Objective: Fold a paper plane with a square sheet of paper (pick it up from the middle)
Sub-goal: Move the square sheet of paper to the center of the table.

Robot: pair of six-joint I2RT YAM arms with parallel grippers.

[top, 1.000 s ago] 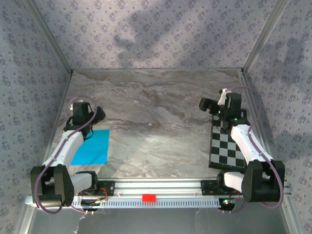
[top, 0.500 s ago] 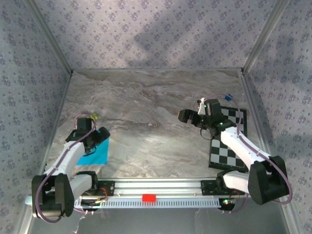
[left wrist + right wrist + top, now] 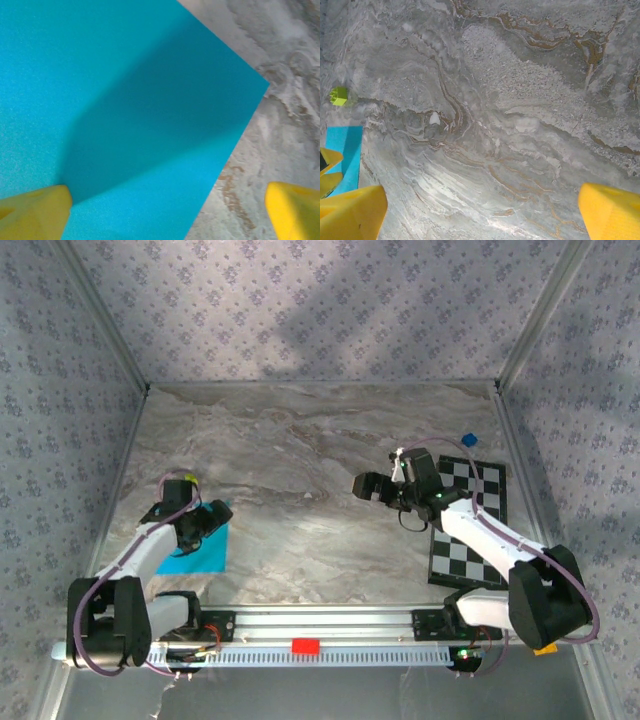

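The left gripper hangs low over the far right corner of the square sheet of paper. Its fingers are wide apart and hold nothing. One second ago it was further back, beyond the sheet. The sheet lies flat at the near left of the table. The right gripper, also spread and empty, has moved from above the checkered board toward the middle of the table.

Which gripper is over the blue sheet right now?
The left gripper, open above the square sheet of paper; the right gripper hangs open over the marble table.
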